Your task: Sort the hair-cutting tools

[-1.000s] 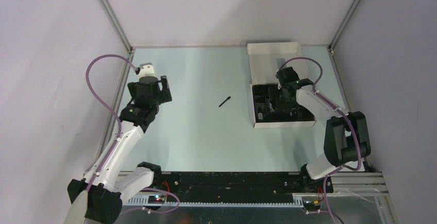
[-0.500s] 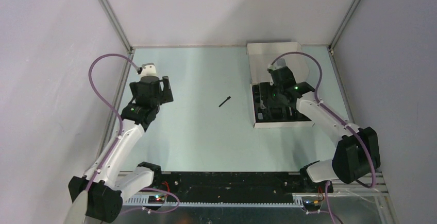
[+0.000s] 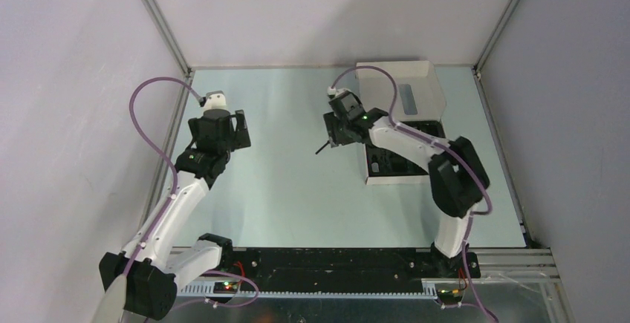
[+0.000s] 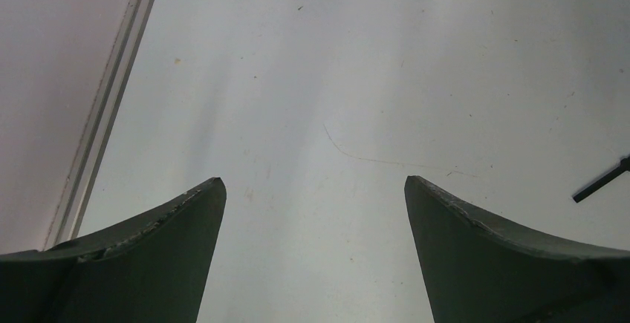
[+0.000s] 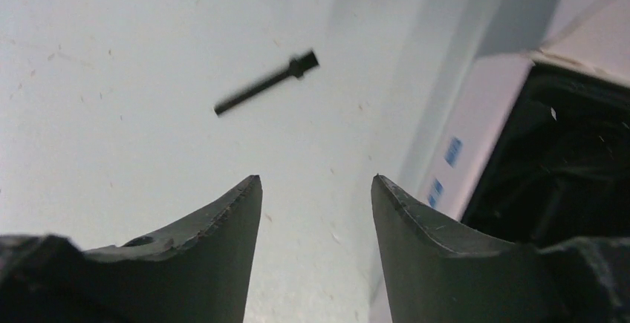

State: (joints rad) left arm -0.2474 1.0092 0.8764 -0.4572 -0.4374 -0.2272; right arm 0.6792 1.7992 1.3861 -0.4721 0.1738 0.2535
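Just beyond the parted right gripper [image 5: 316, 182], stick-brush [image 5: 266, 82] lying flat, untouched

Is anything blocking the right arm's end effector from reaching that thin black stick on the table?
Nothing visible does. Only bare table lies between the open right end effector and the thin black stick-brush. The white cardboard box sits off to the side, not between them.

A robotics lab test cell: a bare pale green table [image 3: 282, 189] is boxed in by plain grey walls [image 3: 67, 115], with aluminium frame posts [image 3: 157, 20] at its far corners. Robot arms [image 3: 174, 204] are bolted to a black rail [image 3: 334, 258] along its near edge.
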